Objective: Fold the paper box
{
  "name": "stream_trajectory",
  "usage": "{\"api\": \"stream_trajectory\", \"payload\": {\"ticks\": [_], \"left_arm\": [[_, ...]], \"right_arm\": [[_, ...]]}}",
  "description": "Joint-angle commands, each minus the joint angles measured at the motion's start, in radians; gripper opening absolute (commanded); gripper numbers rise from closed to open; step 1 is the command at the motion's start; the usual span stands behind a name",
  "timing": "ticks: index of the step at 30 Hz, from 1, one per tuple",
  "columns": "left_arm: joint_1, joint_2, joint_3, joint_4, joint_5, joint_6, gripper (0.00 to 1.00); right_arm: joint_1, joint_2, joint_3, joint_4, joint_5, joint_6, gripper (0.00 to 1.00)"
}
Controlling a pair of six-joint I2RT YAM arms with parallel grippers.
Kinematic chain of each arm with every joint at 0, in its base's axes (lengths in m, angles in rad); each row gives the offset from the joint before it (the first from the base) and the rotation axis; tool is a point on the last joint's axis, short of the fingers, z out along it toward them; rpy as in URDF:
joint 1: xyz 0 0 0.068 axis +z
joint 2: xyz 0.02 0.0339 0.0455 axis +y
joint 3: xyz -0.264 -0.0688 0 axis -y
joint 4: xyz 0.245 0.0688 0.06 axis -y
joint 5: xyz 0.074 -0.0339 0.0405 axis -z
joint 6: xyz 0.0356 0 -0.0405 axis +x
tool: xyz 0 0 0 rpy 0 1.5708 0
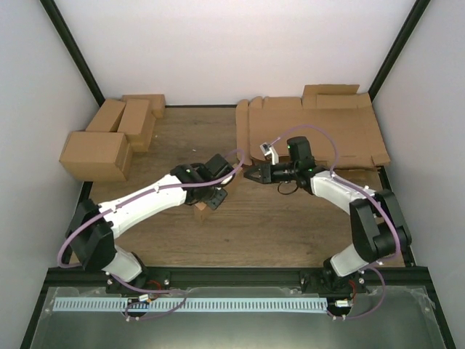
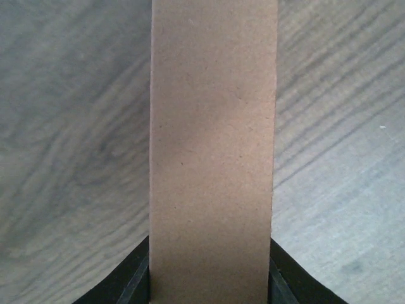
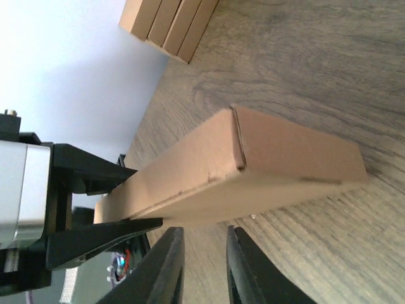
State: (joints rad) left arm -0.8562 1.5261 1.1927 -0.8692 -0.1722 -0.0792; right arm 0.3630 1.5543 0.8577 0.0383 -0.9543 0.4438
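Observation:
The paper box (image 1: pixel 202 211) is a long, closed brown cardboard box held over the wooden table near its middle. My left gripper (image 1: pixel 212 198) is shut on one end of it. In the left wrist view the box (image 2: pixel 212 158) runs straight out between the black fingers (image 2: pixel 136 278). In the right wrist view the box (image 3: pixel 253 164) lies across the frame, with the left gripper (image 3: pixel 120 202) clamping its left end. My right gripper (image 1: pixel 248 174) sits just to the right of the box. Its jaws (image 3: pixel 205 253) are slightly apart and empty, close to the box's side.
A group of finished brown boxes (image 1: pixel 109 138) stands at the back left and also shows in the right wrist view (image 3: pixel 168 22). A pile of flat brown sheets (image 1: pixel 312 131) lies at the back right. White walls and a black frame enclose the table.

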Motion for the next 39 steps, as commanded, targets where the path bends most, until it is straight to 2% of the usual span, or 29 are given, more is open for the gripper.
{"api": "stream_trajectory", "payload": {"ticks": [1, 3, 6, 9, 11, 14, 18, 21, 25, 27, 30, 37, 39], "left_arm": [[-0.028, -0.046, 0.050, 0.010, -0.188, 0.013, 0.33], [-0.045, -0.063, 0.054, 0.028, -0.257, 0.017, 0.34], [-0.105, -0.086, 0.045, 0.059, -0.368, 0.072, 0.35], [-0.178, -0.113, 0.010, 0.115, -0.448, 0.174, 0.35], [-0.208, -0.137, -0.037, 0.184, -0.476, 0.251, 0.31], [-0.235, -0.160, -0.123, 0.301, -0.513, 0.344, 0.30], [-0.259, -0.197, -0.202, 0.415, -0.519, 0.434, 0.29], [-0.268, -0.246, -0.262, 0.506, -0.496, 0.490, 0.32], [-0.280, -0.306, -0.309, 0.581, -0.480, 0.551, 0.36], [-0.287, -0.326, -0.319, 0.597, -0.470, 0.564, 0.37], [-0.294, -0.345, -0.340, 0.608, -0.455, 0.580, 0.37], [-0.311, -0.350, -0.359, 0.617, -0.485, 0.590, 0.41], [-0.315, -0.349, -0.360, 0.625, -0.487, 0.595, 0.41]], "right_arm": [[-0.030, -0.103, 0.054, -0.127, 0.071, -0.017, 0.24], [-0.056, -0.144, 0.050, -0.158, 0.093, -0.001, 0.36], [-0.066, -0.185, 0.050, -0.202, 0.127, 0.027, 0.60], [-0.066, -0.200, 0.099, -0.273, 0.160, 0.046, 0.83], [-0.066, -0.191, 0.162, -0.364, 0.233, 0.090, 0.99], [-0.068, -0.156, 0.284, -0.574, 0.316, 0.158, 1.00], [-0.067, -0.205, 0.310, -0.656, 0.376, 0.263, 1.00], [-0.067, -0.241, 0.278, -0.634, 0.362, 0.335, 1.00], [-0.068, -0.209, 0.242, -0.642, 0.252, 0.404, 0.99], [-0.068, -0.203, 0.211, -0.602, 0.178, 0.445, 0.96], [-0.066, -0.224, 0.139, -0.447, 0.040, 0.551, 0.93], [-0.063, -0.227, 0.124, -0.377, -0.028, 0.605, 0.80], [-0.063, -0.220, 0.098, -0.334, -0.072, 0.636, 0.80]]}}
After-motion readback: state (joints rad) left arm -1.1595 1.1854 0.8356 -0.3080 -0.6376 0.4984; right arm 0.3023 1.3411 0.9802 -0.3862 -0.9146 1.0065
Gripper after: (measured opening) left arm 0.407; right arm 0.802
